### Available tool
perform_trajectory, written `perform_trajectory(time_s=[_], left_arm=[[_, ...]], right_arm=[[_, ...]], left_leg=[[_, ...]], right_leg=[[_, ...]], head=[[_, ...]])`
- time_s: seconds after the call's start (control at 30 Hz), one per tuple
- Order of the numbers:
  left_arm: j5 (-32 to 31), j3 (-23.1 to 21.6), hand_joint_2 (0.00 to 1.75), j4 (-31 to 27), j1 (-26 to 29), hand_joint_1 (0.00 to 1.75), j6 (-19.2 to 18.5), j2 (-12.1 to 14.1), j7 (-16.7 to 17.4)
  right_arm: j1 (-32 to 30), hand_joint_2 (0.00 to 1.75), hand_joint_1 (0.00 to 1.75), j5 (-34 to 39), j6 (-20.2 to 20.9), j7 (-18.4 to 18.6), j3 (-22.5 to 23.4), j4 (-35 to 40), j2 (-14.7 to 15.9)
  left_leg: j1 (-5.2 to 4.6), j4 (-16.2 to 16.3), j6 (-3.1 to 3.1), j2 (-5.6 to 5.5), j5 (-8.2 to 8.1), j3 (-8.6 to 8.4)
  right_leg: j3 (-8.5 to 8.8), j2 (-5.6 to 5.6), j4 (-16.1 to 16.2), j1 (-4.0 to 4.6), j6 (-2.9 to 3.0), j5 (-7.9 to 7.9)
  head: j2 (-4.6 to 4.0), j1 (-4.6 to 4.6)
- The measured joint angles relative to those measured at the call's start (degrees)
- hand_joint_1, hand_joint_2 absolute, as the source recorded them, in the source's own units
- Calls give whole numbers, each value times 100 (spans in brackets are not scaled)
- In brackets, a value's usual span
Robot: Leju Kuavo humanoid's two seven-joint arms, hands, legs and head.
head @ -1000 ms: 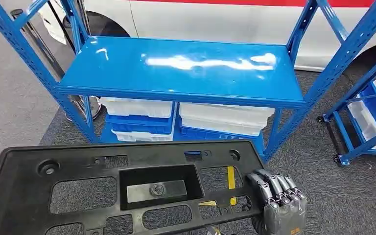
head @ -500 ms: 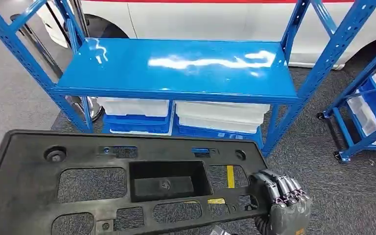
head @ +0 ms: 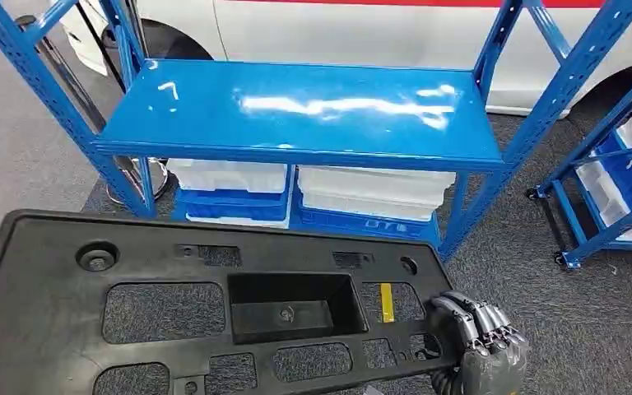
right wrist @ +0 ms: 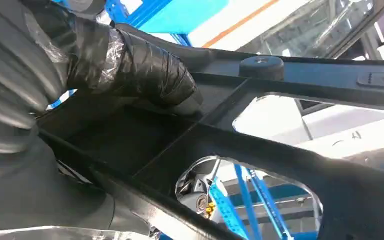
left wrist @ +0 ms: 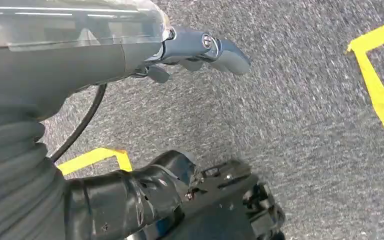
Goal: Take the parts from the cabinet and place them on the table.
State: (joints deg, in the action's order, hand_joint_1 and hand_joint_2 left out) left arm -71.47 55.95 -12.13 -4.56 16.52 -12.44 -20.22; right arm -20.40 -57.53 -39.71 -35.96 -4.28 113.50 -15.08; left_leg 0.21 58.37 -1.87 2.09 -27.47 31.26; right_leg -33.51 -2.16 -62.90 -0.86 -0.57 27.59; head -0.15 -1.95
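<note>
While its fingers (head: 471, 317) curl over, right hand (head: 481, 346) grips black panel (head: 173, 313).

right hand (right wrist: 130, 70) gripping black part (right wrist: 280, 145)

No text, label, brand or number can be read. The blue bin (head: 368, 222) under the blue shelf (head: 300, 111), well beyond the right hand's fingers (head: 476, 319), bears raised marks on its front wall, too small and blurred to make out. The black part (head: 164, 280) touching those fingers carries no legible marking.
</note>
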Motion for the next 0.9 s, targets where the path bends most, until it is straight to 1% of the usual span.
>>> perform_trajectory(time_s=[0.03,0.07,0.13,0.17,0.2,0.23,0.27,0.3,0.33,0.37,0.4,0.43,0.47,0.5,0.53,0.57,0.6,0.63,0.67,0.7,0.73,0.77,0.8,0.83,0.87,0.9], left_arm=[[0,2,175,0,7,0,-17,0,-2],[0,4,175,0,10,0,-24,0,-2],[2,20,175,0,11,0,-31,2,-2],[4,24,175,0,5,0,-35,0,-2],[4,24,175,0,-6,0,-39,0,-2],[7,28,175,0,-8,0,-44,0,-2],[9,31,175,0,-5,0,-41,0,-2],[15,37,175,0,1,0,-44,0,-2],[15,44,175,0,8,0,-44,0,-2],[15,52,175,0,16,0,-44,0,-2],[15,61,175,0,23,0,-44,0,-2],[15,72,175,0,23,0,-41,0,-2],[15,81,175,0,20,0,-44,2,-2],[15,90,175,0,18,0,-41,2,-2],[18,109,175,0,23,0,-42,2,-7],[26,129,175,0,27,0,-41,2,-11],[33,131,175,0,15,0,-41,2,-11],[33,133,175,0,4,0,-43,2,-11],[33,133,175,0,-11,0,-44,2,-9],[33,136,175,2,0,0,-44,-2,-7],[33,136,175,0,3,0,-50,-2,-9],[35,138,175,0,1,0,-54,-2,-11],[35,142,175,0,2,0,-59,-2,-13],[44,149,175,0,7,0,-59,-2,-13],[50,155,175,0,13,0,-59,-2,-13],[50,162,175,0,13,0,-59,-2,-13]], right_arm=[[7,175,175,52,0,-48,0,-2,-2],[-7,175,175,116,0,-105,4,2,-11],[-42,175,175,236,0,-206,9,17,-26],[-64,175,175,302,0,-267,13,26,-39],[-85,175,175,351,0,-307,22,48,-67],[-94,175,175,382,0,-334,26,63,-98],[-91,175,175,404,0,-363,26,66,-120],[-95,175,175,437,0,-374,28,68,-140],[-107,175,175,463,0,-374,37,68,-155],[-120,175,175,481,0,-376,54,68,-159],[-141,175,175,500,0,-376,81,68,-168],[-158,175,175,516,0,-374,109,68,-179],[-173,175,175,531,0,-374,127,68,-192],[-181,175,175,540,0,-374,140,68,-212],[-184,175,175,546,0,-374,157,66,-221],[-181,175,175,570,0,-374,173,63,-232],[-195,175,175,605,0,-376,195,63,-245],[-216,175,175,640,0,-376,231,63,-256],[-246,175,175,656,0,-378,267,63,-271],[-269,175,175,668,-2,-378,299,66,-282],[-290,175,175,684,-2,-380,323,66,-290],[-282,175,175,703,-2,-382,343,66,-295],[-282,175,175,719,-2,-382,354,66,-297],[-287,175,175,732,-2,-384,369,61,-297],[-294,175,175,745,-2,-385,394,61,-297],[-298,175,175,747,-2,-385,411,61,-297]], left_leg=[[-45,39,41,33,-34,7],[-57,67,73,52,-56,16],[-55,41,114,154,-48,-1],[-51,43,143,195,-52,-8],[-47,57,189,199,-88,-2],[-22,213,229,56,-248,51],[-15,551,248,-56,-476,184],[-3,1010,262,-112,-715,388],[-2,1467,270,-140,-907,597],[-1,1732,272,-149,-956,721],[-1,1733,263,-151,-878,717],[-2,1483,244,-160,-676,594],[-2,1031,217,-190,-408,374],[-2,478,178,-297,-133,103],[-3,151,138,-555,-92,-35],[0,55,129,-618,-100,-67],[-13,5,132,-573,-144,-118],[-23,9,125,-529,-140,-107],[-29,-15,107,-483,-124,-116],[50,-152,49,-401,-47,-153],[24,-204,29,-319,-22,-189],[18,-215,-20,-259,-9,-192],[2,-213,-28,-185,-12,-182],[-7,-206,-37,-108,-20,-179],[-10,-198,-41,-18,-29,-172],[-10,-184,-33,52,-39,-168]], right_leg=[[72,-229,200,59,32,127],[56,-121,219,47,95,82],[27,-12,211,72,141,72],[14,43,222,69,177,53],[20,92,252,44,222,23],[11,126,262,32,248,7],[-6,166,262,28,268,-6],[-24,224,260,33,281,-14],[-43,275,259,42,292,-22],[-53,328,258,51,301,-28],[-52,385,257,54,301,-29],[-46,450,254,57,299,-30],[-35,523,252,58,295,-33],[-19,596,252,58,292,-34],[-23,641,255,45,280,-41],[-46,695,230,67,249,-51],[-86,755,232,45,208,-74],[-102,792,252,26,174,-95],[-99,852,284,19,132,-122],[-102,855,250,50,101,-102],[-143,571,160,67,96,-31],[-265,400,-85,69,74,164],[-458,337,-493,51,46,398],[-639,305,-890,33,26,581],[-805,291,-1243,8,0,691],[-843,278,-1325,-9,-18,648]], head=[[0,-2],[0,4],[0,9],[0,4],[0,11],[0,7],[0,13],[0,11],[0,11],[0,13],[0,11],[0,11],[0,11],[0,11],[0,9],[0,7],[0,15],[0,9],[0,11],[0,2],[0,7],[0,-13],[0,-15],[0,-15],[0,-15],[0,-13]])
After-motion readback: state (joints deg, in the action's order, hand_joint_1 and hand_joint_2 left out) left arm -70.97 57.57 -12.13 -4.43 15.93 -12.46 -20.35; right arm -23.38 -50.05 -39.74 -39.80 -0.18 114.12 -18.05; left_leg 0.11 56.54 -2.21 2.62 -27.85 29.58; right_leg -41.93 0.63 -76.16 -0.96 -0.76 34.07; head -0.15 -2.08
